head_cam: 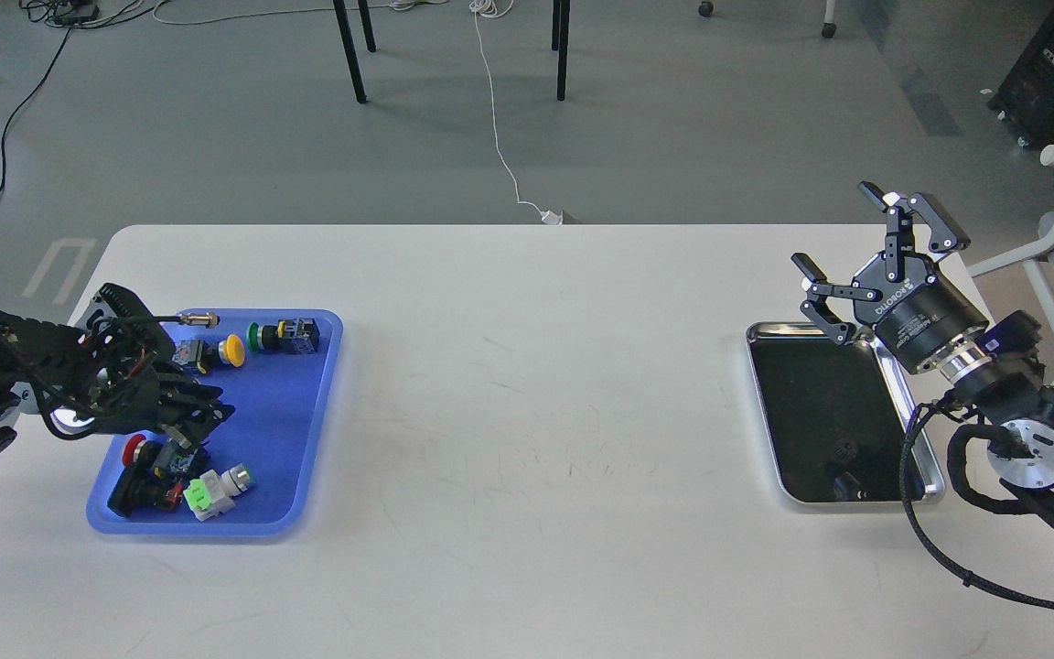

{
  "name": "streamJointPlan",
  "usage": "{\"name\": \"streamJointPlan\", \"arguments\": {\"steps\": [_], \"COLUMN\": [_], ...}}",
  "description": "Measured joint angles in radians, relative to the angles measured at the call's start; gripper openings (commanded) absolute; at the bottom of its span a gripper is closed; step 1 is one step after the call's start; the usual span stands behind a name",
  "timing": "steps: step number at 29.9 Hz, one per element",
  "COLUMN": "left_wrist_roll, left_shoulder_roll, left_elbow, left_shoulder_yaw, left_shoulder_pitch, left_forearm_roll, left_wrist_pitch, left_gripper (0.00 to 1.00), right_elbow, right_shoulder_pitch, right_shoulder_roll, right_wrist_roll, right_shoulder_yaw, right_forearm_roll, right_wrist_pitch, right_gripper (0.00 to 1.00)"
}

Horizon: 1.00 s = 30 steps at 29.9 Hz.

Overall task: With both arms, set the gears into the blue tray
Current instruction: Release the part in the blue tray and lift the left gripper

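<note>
The gears cannot be picked out for sure – they are too small and dark to tell in the blue tray (307,430), which is set on the left side of the white table (527,412). In the tray a few push buttons are seen: a yellow-capped one (232,351) and a green-capped one (257,337) near the far edge, a red-capped one (134,450) and a white one with a green block (214,492) near the front. A thin metal cable end on the left arm sticks out over the tray's far left corner.

The left claw (193,416) is held low over the tray's left part, just above the red button. Its fingers are dark and bunched, so it cannot be told how wide it is or if anything is held.

The right claw (865,265) is raised over the far edge of the metal tray (934,476) on the right side – its fingers are spread wide and nothing is held between them
</note>
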Motion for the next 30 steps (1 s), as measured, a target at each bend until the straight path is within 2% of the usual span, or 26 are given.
{"name": "streamJointPlan", "arguments": {"steps": [4,8,13,19,21,25,30], "left_wrist_roll": [0.000,0.000,0.000,0.000,0.000,0.000,0.000], "left_shoulder_roll": [0.000,-0.003,-0.003,-0.059,-0.103,-0.201,-0.303], "left_elbow": [-0.001,-0.025,-0.161,-0.264,-0.272,-0.276,-0.275], "left_shoulder_yaw": [-0.003,-0.012,-0.054,-0.152,-0.181,-0.246,-0.424], "left_shoulder_pitch": [-0.009,-0.029,-0.117,-0.127,-0.106,-0.014,0.194], "left_forearm_roll": [0.000,0.000,-0.028,-0.429,-0.619,-0.999,-1.226], "left_wrist_pitch": [0.007,0.016,0.029,0.032,0.078,0.232,0.270], "left_gripper": [0.85,0.86,0.89,0.96,0.97,0.98,0.98], "right_elbow": [0.000,0.000,0.001,0.001,0.001,0.005,0.030], "right_shoulder_pitch": [0.000,0.000,0.001,0.001,0.000,-0.005,-0.028], "right_shoulder_roll": [-0.004,-0.004,-0.002,0.006,0.007,0.007,-0.003], "right_wrist_roll": [0.000,0.000,0.000,0.000,0.000,0.000,0.001], "right_shoulder_yaw": [0.000,0.001,0.001,-0.001,-0.002,-0.005,-0.006], "right_forearm_roll": [0.000,-0.002,-0.004,-0.010,-0.020,-0.046,-0.063], "right_wrist_pitch": [0.001,0.001,0.001,0.001,0.001,0.001,0.001], "right_gripper": [0.99,0.99,0.99,0.99,0.99,0.99,0.99]}}
